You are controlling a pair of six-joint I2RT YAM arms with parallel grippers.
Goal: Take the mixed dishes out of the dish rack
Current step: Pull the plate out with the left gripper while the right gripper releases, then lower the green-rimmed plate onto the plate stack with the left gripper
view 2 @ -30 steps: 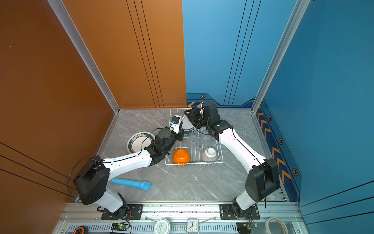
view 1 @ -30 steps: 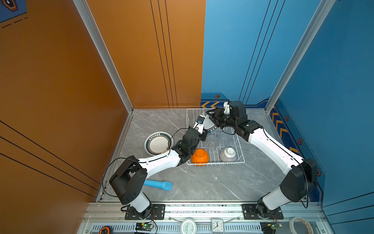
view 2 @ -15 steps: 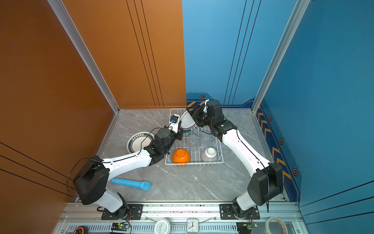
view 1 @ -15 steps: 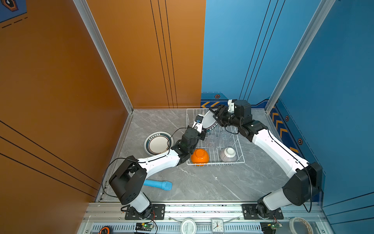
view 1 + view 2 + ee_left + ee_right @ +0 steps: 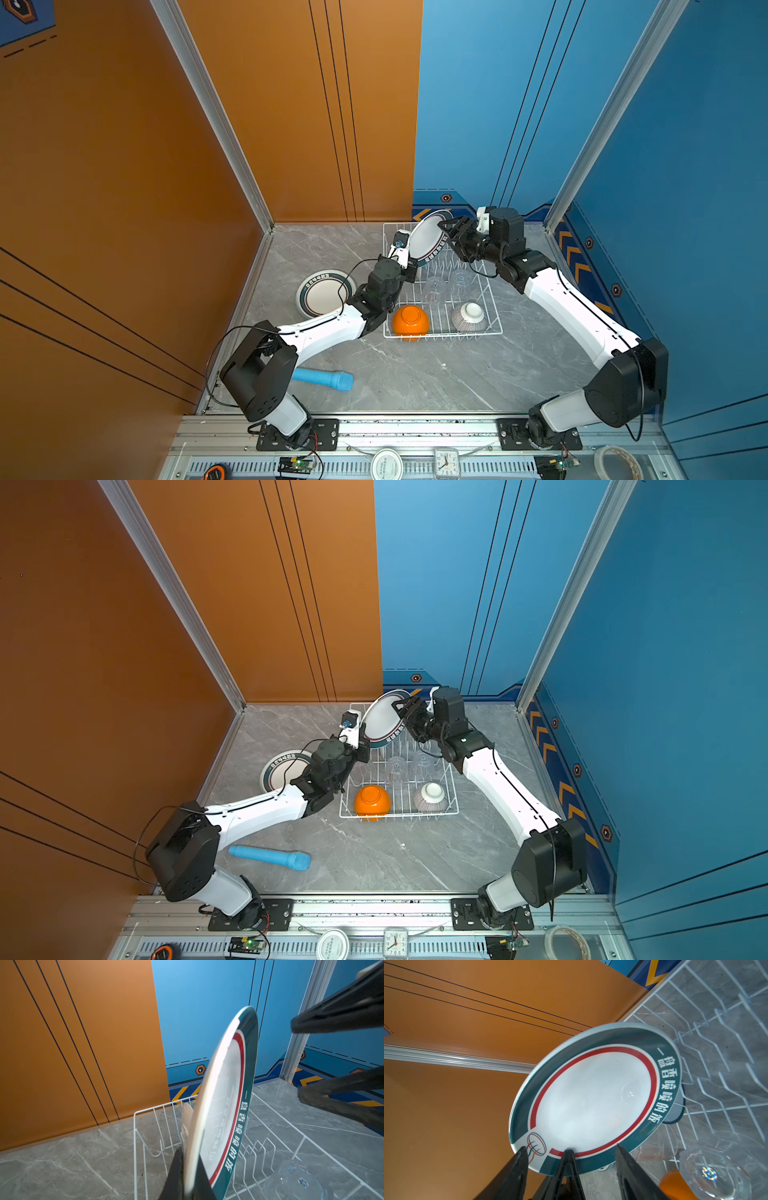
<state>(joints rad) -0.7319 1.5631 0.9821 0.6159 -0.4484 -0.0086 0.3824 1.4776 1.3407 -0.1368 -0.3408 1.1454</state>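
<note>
A white plate (image 5: 426, 239) (image 5: 382, 721) with a dark green rim and red ring stands on edge above the back left of the white wire dish rack (image 5: 442, 334) (image 5: 399, 816). My left gripper (image 5: 414, 266) (image 5: 190, 1159) is shut on its lower edge. My right gripper (image 5: 446, 232) (image 5: 570, 1147) hangs open just right of the plate, clear of it. Another plate (image 5: 675, 1113) stands in the rack behind. The rack also holds clear tumblers (image 5: 434, 286), an orange bowl (image 5: 410, 320) and a striped bowl (image 5: 468, 316), both upside down.
One plate (image 5: 324, 293) lies flat on the grey table left of the rack, under my left arm. A light-blue cylinder (image 5: 322, 378) lies near the front left. Orange and blue walls close in the back and sides.
My right gripper has opened, let go of the plate and drawn back to the right. My left gripper keeps its hold, with the plate still clear above the rack.
</note>
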